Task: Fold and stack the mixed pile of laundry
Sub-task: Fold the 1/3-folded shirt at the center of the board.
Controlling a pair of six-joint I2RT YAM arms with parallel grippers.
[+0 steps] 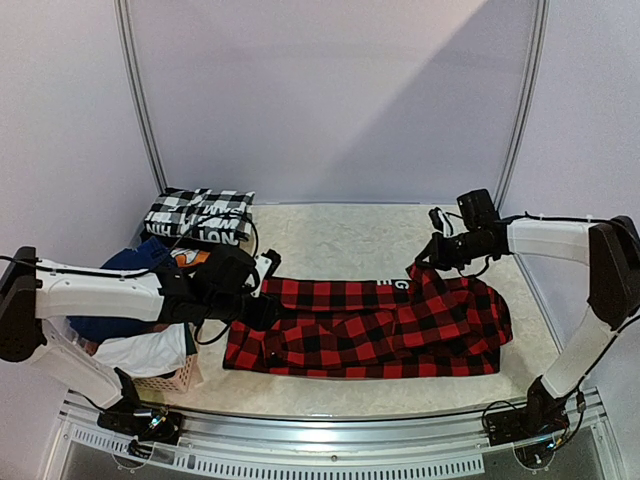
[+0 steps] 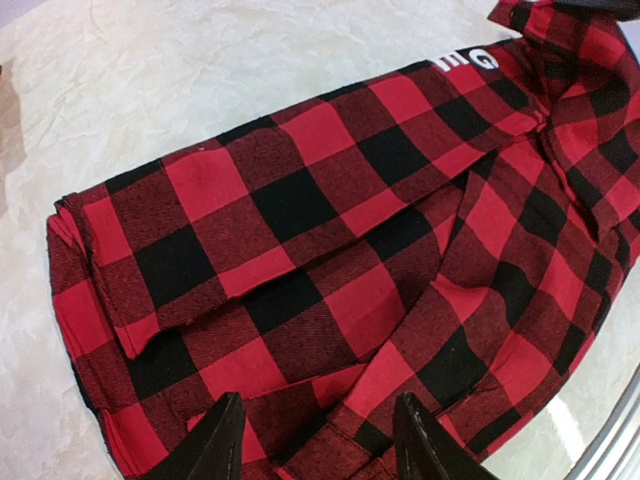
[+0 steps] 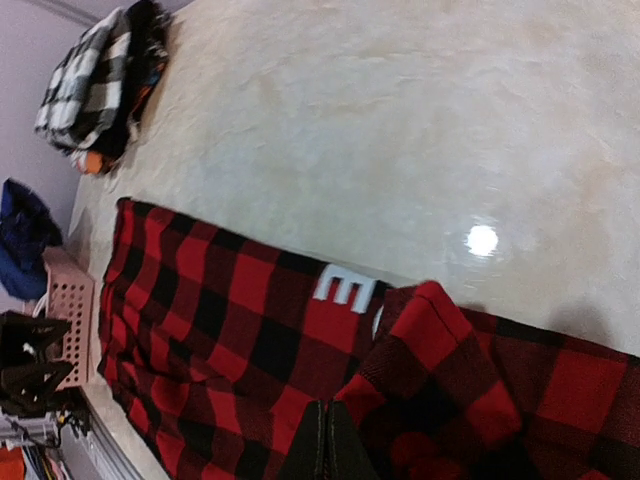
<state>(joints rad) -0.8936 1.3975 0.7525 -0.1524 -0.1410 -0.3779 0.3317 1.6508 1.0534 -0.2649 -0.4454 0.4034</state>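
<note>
Found red-and-black plaid shirt (image 1: 370, 330) spread flat just right of pink basket (image 1: 178, 378). Saw left gripper (image 2: 318, 445) spread over shirt end nearest basket, right gripper (image 3: 325, 445) pinched tight on raised corner farthest from basket.

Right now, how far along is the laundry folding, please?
Done: a folded checked piece lies back left. In hand: the red plaid garment, right tool pinching a corner, left tool open over its other end. Left: navy and white pieces in the basket.
</note>
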